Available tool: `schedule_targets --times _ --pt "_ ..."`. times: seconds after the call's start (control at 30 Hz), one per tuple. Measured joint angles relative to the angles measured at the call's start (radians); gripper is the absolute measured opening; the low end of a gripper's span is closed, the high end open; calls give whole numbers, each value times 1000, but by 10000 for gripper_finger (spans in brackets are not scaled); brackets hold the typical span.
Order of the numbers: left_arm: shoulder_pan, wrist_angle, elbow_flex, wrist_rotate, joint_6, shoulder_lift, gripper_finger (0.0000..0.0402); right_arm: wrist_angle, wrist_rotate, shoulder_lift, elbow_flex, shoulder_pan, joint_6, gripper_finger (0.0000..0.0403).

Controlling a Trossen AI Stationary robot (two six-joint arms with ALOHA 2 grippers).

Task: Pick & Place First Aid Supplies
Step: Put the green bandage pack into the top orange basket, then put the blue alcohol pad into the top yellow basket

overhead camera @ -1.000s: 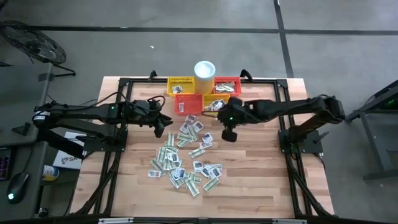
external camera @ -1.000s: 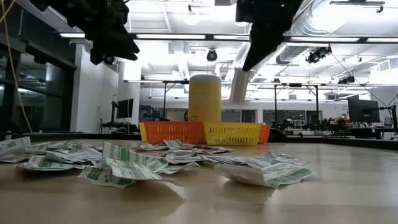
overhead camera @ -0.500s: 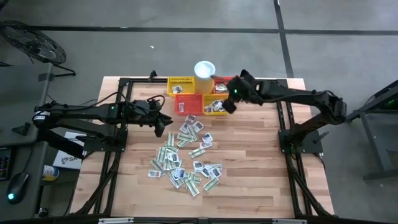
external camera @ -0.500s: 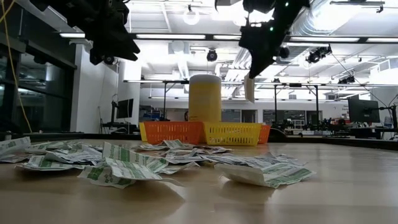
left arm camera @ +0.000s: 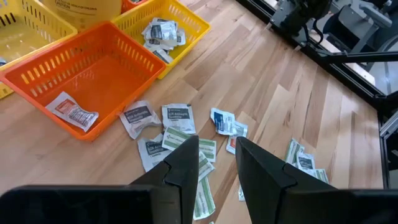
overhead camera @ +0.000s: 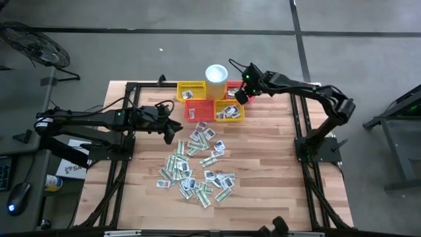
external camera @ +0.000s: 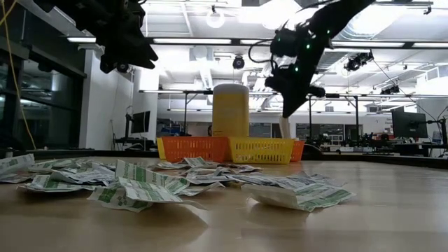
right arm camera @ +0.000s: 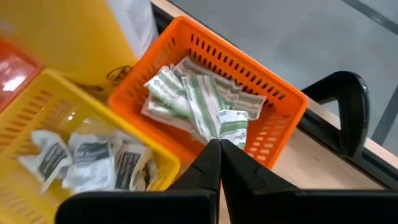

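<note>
The right gripper (overhead camera: 239, 96) hangs over the far edge of the table, above the rear orange basket (right arm camera: 273, 106) (the one next to the white cup (overhead camera: 216, 73)). Its wrist view shows the two fingers (right arm camera: 208, 163) pressed together with the end of a green-and-white packet between them, pointing down at a heap of green-and-white packets (right arm camera: 200, 104) lying inside that basket. Beside it, a yellow basket (right arm camera: 37, 102) holds several white sachets with dark print (right arm camera: 92, 159).

The left gripper (overhead camera: 169, 131) hovers on the left of the table, near the loose pile of packets (overhead camera: 195, 166) spread across the wood in the middle. Its fingers (left arm camera: 186, 163) stand apart and empty, above scattered white and green sachets (left arm camera: 177, 118). Its wrist view also takes in the front orange basket (left arm camera: 93, 68), which holds a single packet with reddish print (left arm camera: 72, 111) near one corner.
</note>
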Motion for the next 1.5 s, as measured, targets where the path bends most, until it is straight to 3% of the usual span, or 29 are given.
schedule_targets --times 0.3,0.67,0.83,1.0,1.3,1.5 --pt "0 0 0 -2 -8 0 106 35 29 48 0 -29 -33 9" --pt "0 0 0 -2 -10 0 106 102 4 44 0 -29 16 138" --pt "0 0 0 -1 -10 0 106 130 0 16 -1 -34 31 174" --pt "0 0 0 5 -10 0 106 90 -67 -35 -1 -36 31 180" --pt "0 0 0 4 -6 0 106 28 -375 -79 -1 15 -38 164" --pt "0 -1 0 6 0 0 106 15 -389 -79 -1 140 -126 159"
